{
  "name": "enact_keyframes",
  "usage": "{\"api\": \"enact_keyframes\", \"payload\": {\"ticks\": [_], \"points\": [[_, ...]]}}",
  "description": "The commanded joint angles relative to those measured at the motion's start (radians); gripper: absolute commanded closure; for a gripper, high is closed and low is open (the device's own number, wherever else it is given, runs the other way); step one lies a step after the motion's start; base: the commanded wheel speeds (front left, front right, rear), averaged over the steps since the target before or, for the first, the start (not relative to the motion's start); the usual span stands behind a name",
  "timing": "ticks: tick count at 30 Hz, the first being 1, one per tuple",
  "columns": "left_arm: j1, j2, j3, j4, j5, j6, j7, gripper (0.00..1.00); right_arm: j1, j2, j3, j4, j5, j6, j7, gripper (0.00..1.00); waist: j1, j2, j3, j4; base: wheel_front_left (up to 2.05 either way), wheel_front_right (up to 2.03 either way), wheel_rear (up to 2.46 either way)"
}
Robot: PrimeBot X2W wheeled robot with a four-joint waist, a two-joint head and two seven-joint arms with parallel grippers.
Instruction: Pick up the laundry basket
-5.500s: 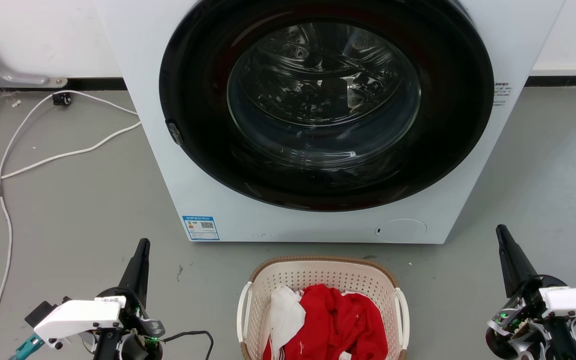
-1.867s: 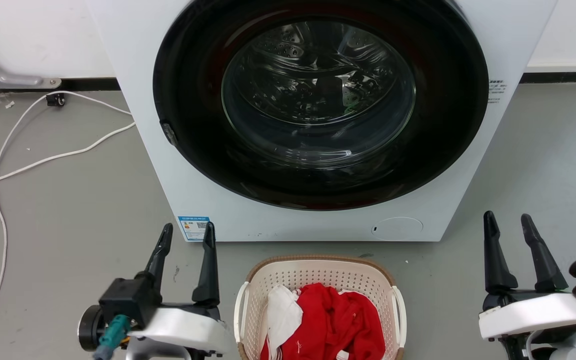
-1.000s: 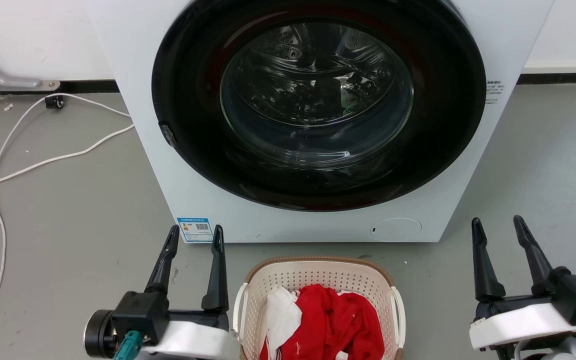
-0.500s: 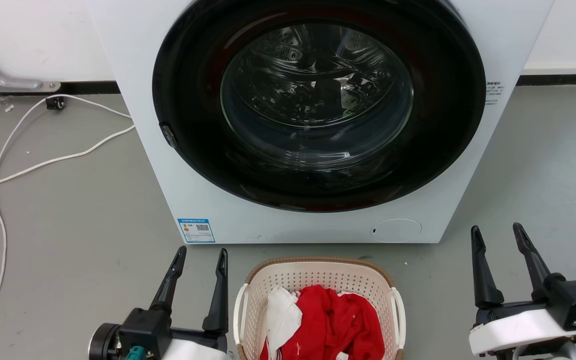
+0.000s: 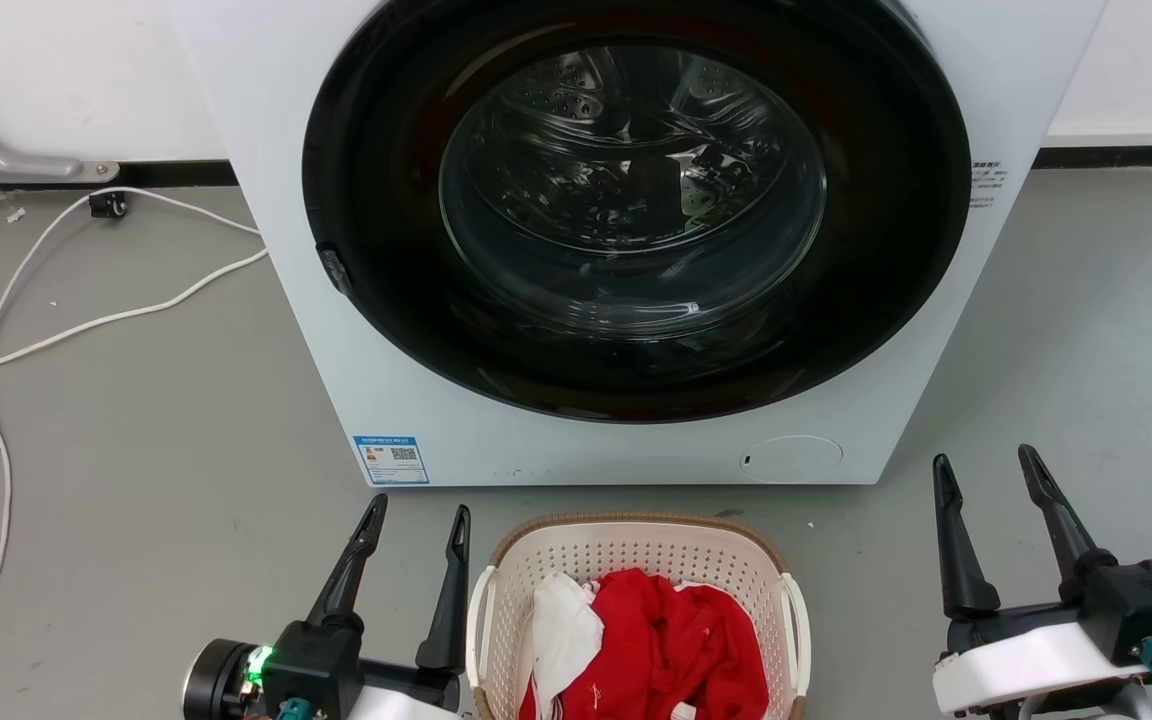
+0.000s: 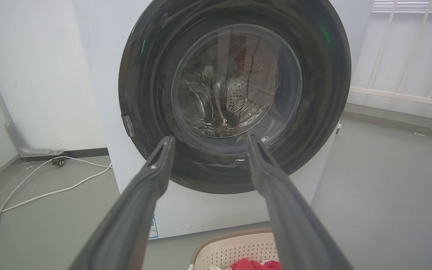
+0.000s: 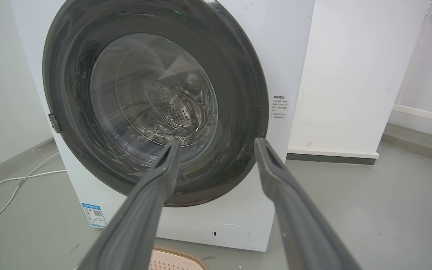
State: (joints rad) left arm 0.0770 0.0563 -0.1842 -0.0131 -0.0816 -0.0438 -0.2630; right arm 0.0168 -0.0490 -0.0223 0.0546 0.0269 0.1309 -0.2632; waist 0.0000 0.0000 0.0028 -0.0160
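A laundry room: front-loading washing machine (image 5: 636, 240) on bare grey floor (image 5: 136, 420).

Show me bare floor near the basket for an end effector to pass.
Widest: floor between the laundry basket and the right end effector. Also open: between the white cable and the left end effector. Tight: the basket's left handle, beside that end effector, and the strip before the washing machine.

Your left gripper (image 5: 421, 505) sits at the lower left of the head view. Its two dark fingers (image 5: 344, 578) point up, lean a little rightward, and are spread apart with nothing between them (a green light (image 5: 258, 662) glows on the wrist). Your right gripper (image 5: 982, 455) sits at the lower right, fingers likewise parted and empty, leaning slightly leftward above its white wrist cover (image 5: 1026, 665).
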Motion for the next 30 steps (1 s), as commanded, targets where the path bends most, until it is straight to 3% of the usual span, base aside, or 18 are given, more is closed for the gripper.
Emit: {"api": "enact_keyframes", "payload": {"ticks": [1,17,30], "points": [[0.010,-0.002,0.004,0.002,0.008,-0.002,-0.003,0.00,0.008,-0.002,0.002,0.002,0.005,0.000,-0.002,0.00,0.0000,0.0000,0.000,0.000,0.00,0.00,0.00],[0.006,-0.006,0.009,0.010,0.011,-0.004,-0.003,0.00,-0.002,-0.002,0.002,0.012,0.020,0.000,-0.002,0.00,0.0000,0.0000,0.025,-0.002,0.00,0.00,0.00],[-0.135,0.006,0.027,0.138,0.061,0.015,-0.003,0.00,-0.167,-0.002,0.038,0.174,0.008,0.000,0.028,0.00,0.0000,0.0000,0.278,-0.050,0.00,0.00,0.00]]}}
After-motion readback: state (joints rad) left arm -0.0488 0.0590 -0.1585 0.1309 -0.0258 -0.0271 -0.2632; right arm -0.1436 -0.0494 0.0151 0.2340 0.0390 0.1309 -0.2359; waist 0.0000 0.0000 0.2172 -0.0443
